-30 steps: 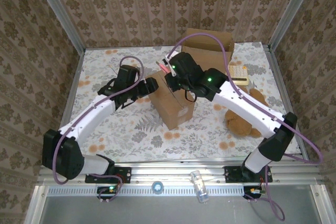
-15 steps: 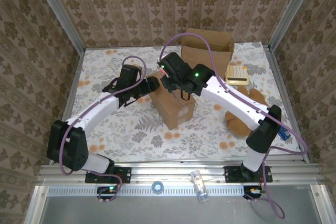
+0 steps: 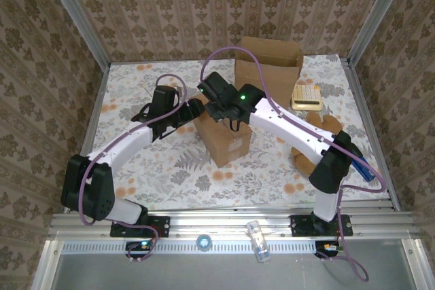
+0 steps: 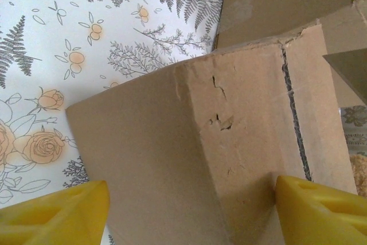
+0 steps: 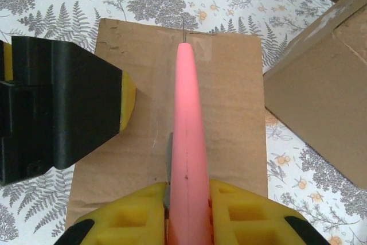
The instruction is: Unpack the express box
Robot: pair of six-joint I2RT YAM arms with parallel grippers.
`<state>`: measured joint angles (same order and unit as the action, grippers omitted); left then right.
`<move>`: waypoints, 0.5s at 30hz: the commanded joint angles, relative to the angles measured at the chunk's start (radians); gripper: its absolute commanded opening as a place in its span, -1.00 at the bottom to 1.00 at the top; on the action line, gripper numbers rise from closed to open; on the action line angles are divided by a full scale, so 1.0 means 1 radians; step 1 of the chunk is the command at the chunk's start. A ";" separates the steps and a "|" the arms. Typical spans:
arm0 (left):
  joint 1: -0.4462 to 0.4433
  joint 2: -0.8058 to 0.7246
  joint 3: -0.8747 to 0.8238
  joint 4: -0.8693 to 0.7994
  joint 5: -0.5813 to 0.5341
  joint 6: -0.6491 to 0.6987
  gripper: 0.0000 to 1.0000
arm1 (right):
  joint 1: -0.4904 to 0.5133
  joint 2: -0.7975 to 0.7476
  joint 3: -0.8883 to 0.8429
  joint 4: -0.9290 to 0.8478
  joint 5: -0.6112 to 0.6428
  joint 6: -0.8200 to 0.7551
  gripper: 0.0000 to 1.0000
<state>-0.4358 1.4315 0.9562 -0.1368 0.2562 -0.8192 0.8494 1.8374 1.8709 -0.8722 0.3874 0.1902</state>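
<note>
Straddling the express box (image 4: 160, 142) — left end effector (image 4: 189, 213), spread wide — right end effector (image 5: 187, 205) clenched on pink cutter (image 5: 186, 113).

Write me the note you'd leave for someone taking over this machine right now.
Left gripper: open, jaws either side of the cardboard box; unclear whether they press it.
Right gripper: shut on the pink cutter, its tip over the far end of the box's top.
Box: mid-table, flaps closed.
Done: cutter in hand and lined up.
Left: slit the seam, open the flaps, take out the contents.
</note>
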 commanded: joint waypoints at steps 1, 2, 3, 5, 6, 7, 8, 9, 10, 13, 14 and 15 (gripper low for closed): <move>0.007 -0.003 -0.031 -0.025 0.005 -0.012 0.49 | 0.005 0.015 0.036 -0.015 0.047 0.028 -1.00; 0.007 -0.004 -0.032 -0.024 0.004 -0.012 0.49 | 0.005 0.016 0.035 -0.014 0.049 0.031 -1.00; 0.006 -0.004 -0.034 -0.023 0.005 -0.012 0.49 | 0.005 0.017 0.034 -0.013 0.051 0.033 -1.00; 0.006 -0.004 -0.037 -0.023 0.005 -0.013 0.48 | 0.006 0.018 0.032 -0.010 0.055 0.036 -1.00; 0.006 -0.003 -0.038 -0.023 0.005 -0.012 0.48 | 0.006 0.020 0.031 -0.009 0.054 0.038 -1.00; 0.006 -0.003 -0.039 -0.021 0.005 -0.012 0.48 | 0.005 0.021 0.031 -0.007 0.056 0.038 -1.00; 0.006 -0.004 -0.042 -0.020 0.006 -0.013 0.48 | 0.006 0.022 0.032 -0.007 0.057 0.040 -1.00; 0.006 -0.004 -0.044 -0.020 0.006 -0.012 0.48 | 0.006 0.025 0.033 -0.005 0.060 0.040 -1.00; 0.007 -0.006 -0.046 -0.021 0.006 -0.014 0.47 | 0.005 0.027 0.035 -0.005 0.061 0.044 -1.00; 0.006 -0.007 -0.051 -0.020 0.006 -0.014 0.47 | 0.005 0.032 0.036 -0.001 0.062 0.046 -1.00; 0.006 -0.008 -0.053 -0.019 0.006 -0.014 0.47 | 0.005 0.034 0.037 0.001 0.064 0.046 -1.00; 0.006 -0.008 -0.054 -0.020 0.006 -0.013 0.47 | 0.005 0.036 0.039 0.002 0.064 0.046 -1.00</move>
<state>-0.4358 1.4296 0.9348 -0.0998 0.2653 -0.8318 0.8494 1.8599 1.8721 -0.8715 0.4137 0.2157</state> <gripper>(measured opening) 0.736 0.176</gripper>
